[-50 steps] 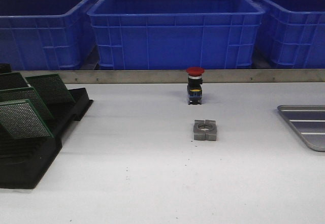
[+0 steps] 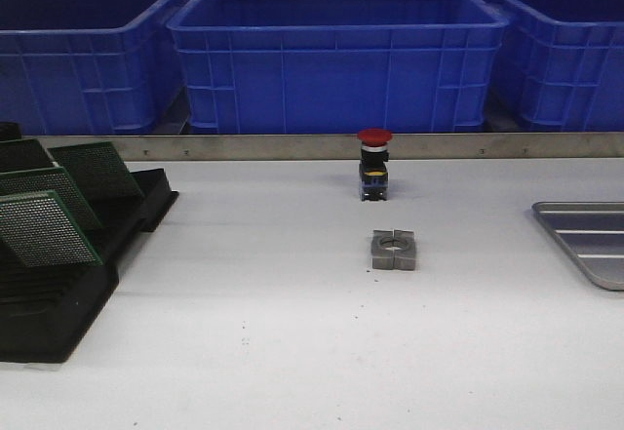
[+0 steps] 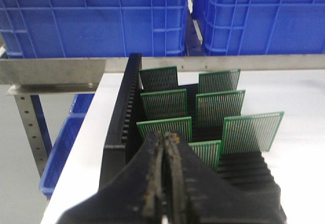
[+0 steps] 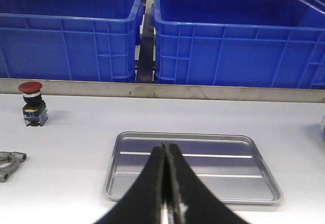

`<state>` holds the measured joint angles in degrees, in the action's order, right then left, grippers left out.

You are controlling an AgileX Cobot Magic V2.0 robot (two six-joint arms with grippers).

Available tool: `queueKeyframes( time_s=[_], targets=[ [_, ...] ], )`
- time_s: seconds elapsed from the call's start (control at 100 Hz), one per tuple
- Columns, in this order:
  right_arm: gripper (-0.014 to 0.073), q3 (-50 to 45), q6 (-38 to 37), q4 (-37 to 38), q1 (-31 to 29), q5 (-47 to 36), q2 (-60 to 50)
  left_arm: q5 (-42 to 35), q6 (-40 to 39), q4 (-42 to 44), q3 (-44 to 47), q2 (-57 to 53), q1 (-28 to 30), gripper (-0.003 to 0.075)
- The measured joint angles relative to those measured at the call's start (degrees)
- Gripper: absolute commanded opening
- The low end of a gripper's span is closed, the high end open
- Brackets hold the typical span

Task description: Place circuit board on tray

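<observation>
Several green perforated circuit boards (image 2: 44, 227) lean in a black slotted rack (image 2: 58, 323) at the table's left; the left wrist view shows the same circuit boards (image 3: 163, 103) standing in rows. My left gripper (image 3: 165, 136) hangs shut just short of the nearest board, holding nothing. The silver tray (image 2: 595, 240) lies at the table's right edge. In the right wrist view the tray (image 4: 127, 155) lies bare, with my right gripper (image 4: 166, 147) shut and holding nothing over its near half. Neither gripper shows in the front view.
A red-capped push button (image 2: 374, 164) stands at the table's back middle, with a square metal block with a round hole (image 2: 393, 250) in front of it. Big blue bins (image 2: 336, 55) line the shelf behind the metal rail.
</observation>
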<state>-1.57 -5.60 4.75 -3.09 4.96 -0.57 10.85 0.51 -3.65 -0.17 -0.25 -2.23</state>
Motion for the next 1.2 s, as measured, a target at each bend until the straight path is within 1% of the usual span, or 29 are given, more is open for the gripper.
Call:
queueKeyframes(
  time_s=[0.25,0.5,0.57,0.69,0.9,0.97,1.12,1.2],
  targets=[
    [-0.0064,0.0,0.0,0.0,0.0,0.0,0.0,-6.0,0.0,3.0,0.0,0.0,0.0,-0.0017],
    [-0.0064,0.0,0.0,0.0,0.0,0.0,0.0,-5.5,0.0,1.4,-0.4,0.0,0.0,-0.0018],
    [-0.0064,0.0,0.0,0.0,0.0,0.0,0.0,-3.4,0.0,1.0,-1.4,0.0,0.0,-0.0018],
    [-0.0064,0.0,0.0,0.0,0.0,0.0,0.0,2.9,0.0,0.8,-6.0,0.8,0.0,-0.0018],
    [-0.0064,0.0,0.0,0.0,0.0,0.0,0.0,13.0,0.0,-2.6,-15.0,9.0,0.0,-0.0018],
    [-0.0064,0.0,0.0,0.0,0.0,0.0,0.0,15.0,0.0,-3.2,-17.4,12.3,0.0,-0.0017],
    [-0.0064,0.0,0.0,0.0,0.0,0.0,0.0,16.0,0.0,-3.4,-21.8,19.8,0.0,-0.0013],
    [-0.0064,0.0,0.0,0.0,0.0,0.0,0.0,16.9,0.0,-3.5,-23.7,23.6,0.0,0.0033]
  ],
)
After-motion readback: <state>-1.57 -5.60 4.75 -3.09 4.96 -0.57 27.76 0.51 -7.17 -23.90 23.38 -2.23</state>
